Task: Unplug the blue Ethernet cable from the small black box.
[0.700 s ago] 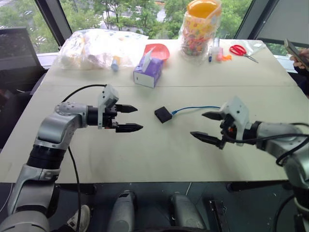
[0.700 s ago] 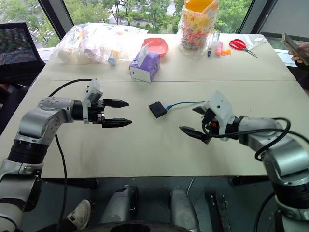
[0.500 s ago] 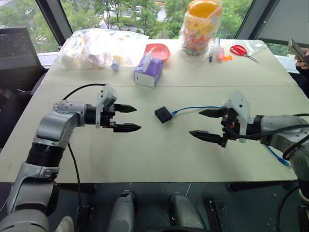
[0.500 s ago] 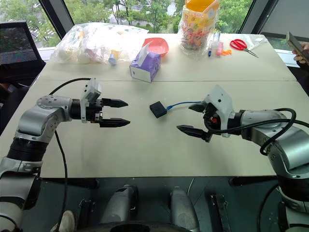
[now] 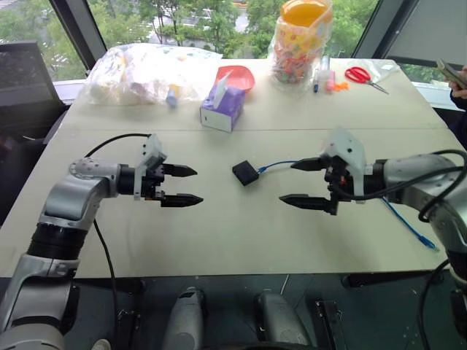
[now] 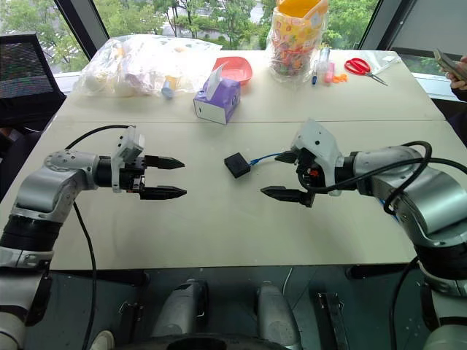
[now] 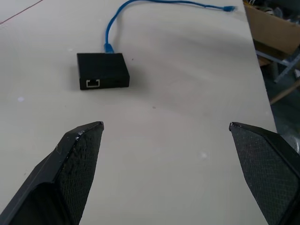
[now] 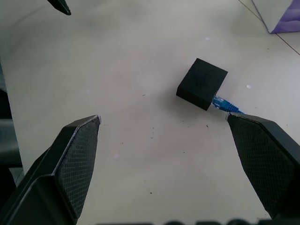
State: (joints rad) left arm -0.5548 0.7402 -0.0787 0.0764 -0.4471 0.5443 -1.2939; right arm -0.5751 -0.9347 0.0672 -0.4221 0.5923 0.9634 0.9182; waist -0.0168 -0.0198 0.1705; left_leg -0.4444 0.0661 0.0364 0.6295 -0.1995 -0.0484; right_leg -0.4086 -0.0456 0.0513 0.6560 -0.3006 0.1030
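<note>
The small black box (image 5: pixel 246 173) lies flat on the beige table between my two arms. Plugged into its right side is the blue Ethernet cable (image 5: pixel 276 165), which runs right behind my right gripper and trails off toward the table's right edge (image 5: pixel 410 227). My left gripper (image 5: pixel 188 184) hovers open to the left of the box, its fingers pointing at it. On the other side my right gripper (image 5: pixel 293 181) hangs open, fingers aimed left, one above the cable. The left wrist view shows the box (image 7: pixel 102 71) with an empty port facing me; the right wrist view shows the box (image 8: pixel 202 83) and plug.
At the back of the table (image 5: pixel 241 240) stand a purple tissue box (image 5: pixel 223 109), a red bowl (image 5: pixel 237 76), a clear plastic bag (image 5: pixel 146 71), a jar of colourful bits (image 5: pixel 300 44) and red scissors (image 5: pixel 360 75). A person's hand with a phone (image 5: pixel 454 74) is at the far right.
My right gripper has moved left toward the box and its fingers now point more level. My left gripper has drawn back slightly to the left. The box and cable lie as before.
</note>
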